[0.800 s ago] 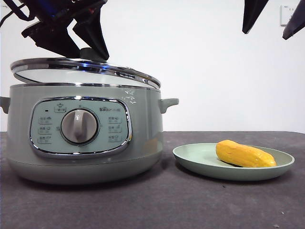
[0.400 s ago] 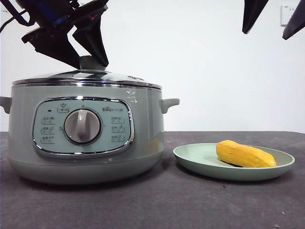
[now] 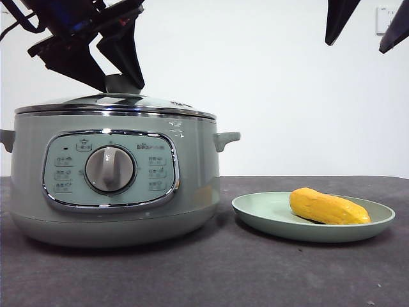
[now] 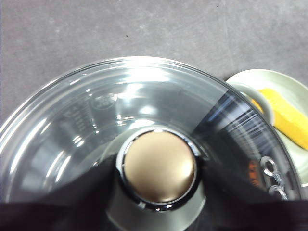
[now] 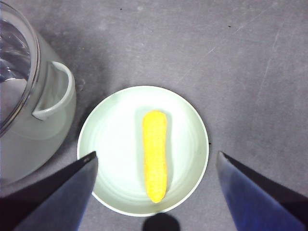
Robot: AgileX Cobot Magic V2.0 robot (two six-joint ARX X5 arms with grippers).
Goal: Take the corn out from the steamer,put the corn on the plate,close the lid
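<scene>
Front view: lid [image 3: 115, 104] lowered from tilt, now seated on steamer [image 3: 115, 185]; left gripper [image 3: 121, 82] opening around knob [image 4: 159, 166]. Corn [image 3: 328, 206] on plate [image 3: 255, 211]; right gripper [image 5: 156, 180] spread, empty. Finishing release remains.

The left gripper [image 3: 118, 77] is matte black, built of angular, faceted plates that narrow into two wedge-shaped jaws; a blue sheen shows on its upper housing, and a thin black cable loops off its side. The right gripper [image 3: 364, 29] shows as two pointed black blades (from its own wrist camera [image 5: 154, 161] they look broad, smooth and faintly bluish, with thin pale edges).
</scene>
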